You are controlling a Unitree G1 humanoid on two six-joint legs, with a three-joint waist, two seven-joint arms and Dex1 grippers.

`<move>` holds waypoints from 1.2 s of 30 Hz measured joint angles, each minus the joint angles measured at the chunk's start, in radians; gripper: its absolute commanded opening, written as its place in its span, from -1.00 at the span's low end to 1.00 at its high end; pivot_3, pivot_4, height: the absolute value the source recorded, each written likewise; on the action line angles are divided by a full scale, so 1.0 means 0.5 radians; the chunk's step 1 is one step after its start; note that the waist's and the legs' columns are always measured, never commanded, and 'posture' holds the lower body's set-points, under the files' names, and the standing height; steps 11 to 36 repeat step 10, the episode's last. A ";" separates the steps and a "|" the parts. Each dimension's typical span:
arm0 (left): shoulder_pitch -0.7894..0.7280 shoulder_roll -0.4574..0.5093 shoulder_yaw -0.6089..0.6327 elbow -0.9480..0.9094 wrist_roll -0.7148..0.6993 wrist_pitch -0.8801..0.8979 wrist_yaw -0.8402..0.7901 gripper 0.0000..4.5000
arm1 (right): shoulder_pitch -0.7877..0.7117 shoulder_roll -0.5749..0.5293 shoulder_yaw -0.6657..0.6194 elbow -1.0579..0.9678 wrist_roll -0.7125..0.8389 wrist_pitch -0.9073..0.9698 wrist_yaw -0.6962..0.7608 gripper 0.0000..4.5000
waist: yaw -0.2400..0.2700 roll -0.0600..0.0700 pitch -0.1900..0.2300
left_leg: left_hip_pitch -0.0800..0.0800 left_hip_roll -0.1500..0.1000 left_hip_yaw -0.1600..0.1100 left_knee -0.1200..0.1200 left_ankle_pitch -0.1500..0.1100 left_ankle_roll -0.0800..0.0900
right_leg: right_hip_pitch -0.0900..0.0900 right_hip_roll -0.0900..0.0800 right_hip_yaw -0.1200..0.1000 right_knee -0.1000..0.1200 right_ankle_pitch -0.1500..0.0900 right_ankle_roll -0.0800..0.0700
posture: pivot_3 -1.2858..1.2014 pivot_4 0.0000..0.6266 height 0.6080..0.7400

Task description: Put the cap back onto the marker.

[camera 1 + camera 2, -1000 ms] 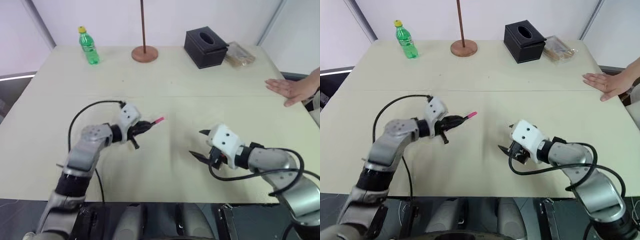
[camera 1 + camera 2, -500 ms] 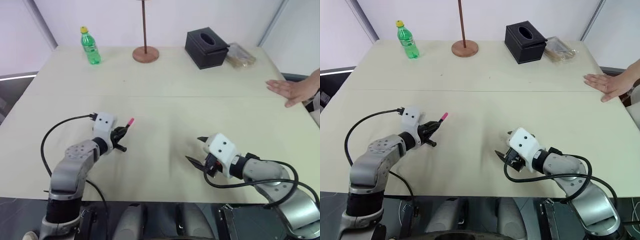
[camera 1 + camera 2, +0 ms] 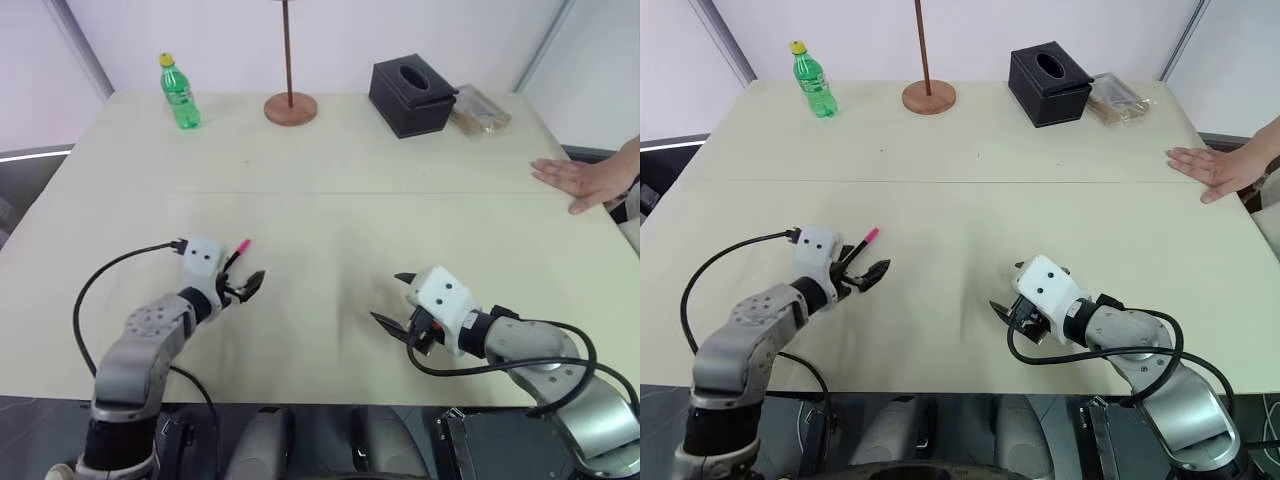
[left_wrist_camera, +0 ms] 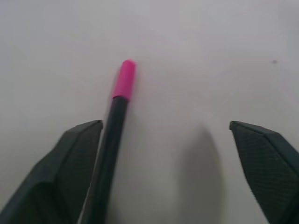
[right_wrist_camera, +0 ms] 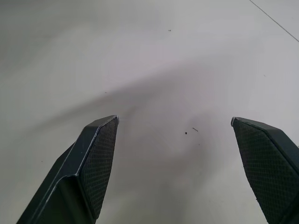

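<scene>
Even, bright, diffuse light over the whole worktop (image 3: 330, 170); no glare, no hard hotspots. Shadows soft & faint: a pale smudge on the worktop between the two arms, small soft ones under the bottle (image 3: 177, 92) and box (image 3: 412, 96) at the far edge. Head views sharp centre to corners, slight wide-angle bend at the edges. Left wrist view dimmer, greyish; marker (image 4: 108, 144) and cap (image 4: 124, 79) soft, near fingers (image 4: 65, 172) blurred. Right wrist view shows broad soft grey shadow.

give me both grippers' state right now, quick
left gripper: open, thin black marker with its bright pink plastic cap on lying against one finger, not clamped
right gripper: open, empty
</scene>
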 measured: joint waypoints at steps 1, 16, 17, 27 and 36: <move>0.010 0.000 0.011 -0.010 -0.001 -0.054 -0.004 1.00 | -0.004 -0.001 0.000 0.000 0.002 0.000 0.007 0.75 | 0.001 0.000 0.000 | 0.000 0.000 0.000 0.000 0.000 0.000 | 0.000 0.000 0.000 -0.001 0.000 0.000 | 0.03 -0.52 1.00; 0.239 0.005 0.156 -0.314 -0.100 -0.303 -0.007 1.00 | -0.049 -0.027 -0.019 0.016 0.095 -0.002 0.093 0.75 | -0.006 0.000 0.000 | 0.000 0.000 0.000 -0.001 0.000 0.000 | 0.003 -0.001 0.001 -0.008 0.000 0.000 | 0.03 -0.52 1.00; 0.239 0.005 0.156 -0.314 -0.100 -0.303 -0.007 1.00 | -0.049 -0.027 -0.019 0.016 0.095 -0.002 0.093 0.75 | -0.006 0.000 0.000 | 0.000 0.000 0.000 -0.001 0.000 0.000 | 0.003 -0.001 0.001 -0.008 0.000 0.000 | 0.03 -0.52 1.00; 0.239 0.005 0.156 -0.314 -0.100 -0.303 -0.007 1.00 | -0.049 -0.027 -0.019 0.016 0.095 -0.002 0.093 0.75 | -0.006 0.000 0.000 | 0.000 0.000 0.000 -0.001 0.000 0.000 | 0.003 -0.001 0.001 -0.008 0.000 0.000 | 0.03 -0.52 1.00; 0.239 0.005 0.156 -0.314 -0.100 -0.303 -0.007 1.00 | -0.049 -0.027 -0.019 0.016 0.095 -0.002 0.093 0.75 | -0.006 0.000 0.000 | 0.000 0.000 0.000 -0.001 0.000 0.000 | 0.003 -0.001 0.001 -0.008 0.000 0.000 | 0.03 -0.52 1.00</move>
